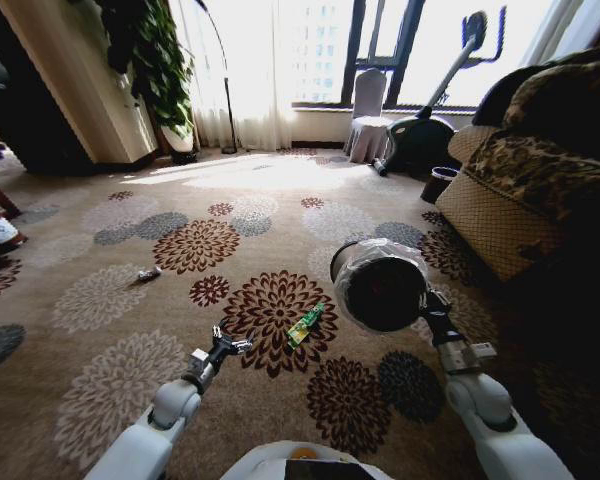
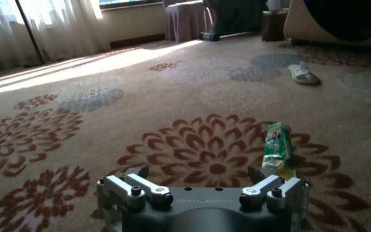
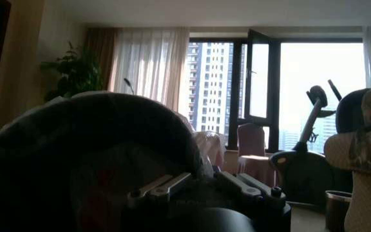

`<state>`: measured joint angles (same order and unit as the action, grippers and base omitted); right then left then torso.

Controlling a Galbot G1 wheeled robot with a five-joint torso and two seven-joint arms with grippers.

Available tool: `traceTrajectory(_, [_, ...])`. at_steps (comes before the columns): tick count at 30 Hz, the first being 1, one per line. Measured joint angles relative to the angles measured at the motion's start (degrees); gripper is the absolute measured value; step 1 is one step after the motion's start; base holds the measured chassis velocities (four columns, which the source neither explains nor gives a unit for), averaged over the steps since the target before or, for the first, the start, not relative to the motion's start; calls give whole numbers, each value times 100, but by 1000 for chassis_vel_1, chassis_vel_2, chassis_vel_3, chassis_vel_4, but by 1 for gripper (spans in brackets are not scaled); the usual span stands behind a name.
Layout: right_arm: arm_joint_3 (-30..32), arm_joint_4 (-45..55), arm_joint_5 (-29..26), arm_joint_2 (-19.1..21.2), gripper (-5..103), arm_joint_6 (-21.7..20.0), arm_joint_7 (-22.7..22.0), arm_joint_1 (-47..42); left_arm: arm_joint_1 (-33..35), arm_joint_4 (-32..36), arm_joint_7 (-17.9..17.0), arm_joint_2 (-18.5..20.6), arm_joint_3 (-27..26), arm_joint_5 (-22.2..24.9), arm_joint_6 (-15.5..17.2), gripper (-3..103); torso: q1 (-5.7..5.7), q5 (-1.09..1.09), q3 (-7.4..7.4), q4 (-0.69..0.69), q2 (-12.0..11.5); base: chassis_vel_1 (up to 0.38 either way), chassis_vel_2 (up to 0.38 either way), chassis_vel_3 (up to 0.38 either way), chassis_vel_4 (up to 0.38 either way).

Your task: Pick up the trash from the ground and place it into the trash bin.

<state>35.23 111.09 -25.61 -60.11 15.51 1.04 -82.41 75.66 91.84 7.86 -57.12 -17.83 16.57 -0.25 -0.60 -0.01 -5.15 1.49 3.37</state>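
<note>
Left claw (image 2: 202,179) hovers open over floral carpet (image 1: 100,300) near green wrapper (image 1: 305,325).

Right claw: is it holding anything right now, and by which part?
Yes. The right claw holds the trash bin by its rim, raised off the carpet. The left claw is open, holding nothing.

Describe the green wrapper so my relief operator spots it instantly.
On the floral carpet, find the big dark-red flower ahead of the left gripper. The green wrapper lies at its edge: long, flat, green with yellow, unlike the small pale scrap farther left.
</note>
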Motion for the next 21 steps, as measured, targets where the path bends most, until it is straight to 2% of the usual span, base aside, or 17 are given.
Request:
traceTrajectory(3, [0, 0, 0, 0, 0, 0, -1, 0, -538, -671, 144, -130, 445, -49, -190, 100, 0, 2, 0, -1, 0, 0, 0, 0, 0])
traceTrajectory(4, [0, 0, 0, 0, 0, 0, -1, 0, -538, -671, 144, -130, 445, -49, -190, 100, 0, 2, 0, -1, 0, 0, 0, 0, 0])
traceTrajectory(8, [0, 0, 0, 0, 0, 0, -1, 0, -1180, -1348, 506, -339, 1097, -116, -456, 100, 0, 1, 0, -2, 0, 0, 0, 0, 0])
traceTrajectory(10, [0, 0, 0, 0, 0, 0, 0, -1, -1270, -1450, 553, -371, 1182, -129, -497, 100, 0, 3, 0, -2, 0, 0, 0, 0, 0])
traceTrajectory(12, [0, 0, 0, 0, 0, 0, -1, 0, -1672, -1908, 690, -538, 1531, -174, -650, 100, 0, 2, 0, -1, 0, 0, 0, 0, 0])
traceTrajectory(14, [0, 0, 0, 0, 0, 0, -1, 0, -1786, -2047, 715, -599, 1624, -182, -689, 100, 0, 2, 0, -1, 0, 0, 0, 0, 0])
traceTrajectory(17, [0, 0, 0, 0, 0, 0, -1, 0, -2248, -2749, 784, -873, 1970, -235, -914, 100, 0, 2, 0, -1, 0, 0, 0, 0, 0])
traceTrajectory(19, [0, 0, 0, 0, 0, 0, 0, 0, -2326, -2887, 784, -927, 2014, -244, -961, 100, 0, 2, 0, -1, 0, 0, 0, 0, 0])
traceTrajectory(21, [0, 0, 0, 0, 0, 0, -1, 0, -2626, -3425, 782, -1129, 2156, -250, -1132, 100, 0, 1, 0, -1, 0, 0, 0, 0, 0])
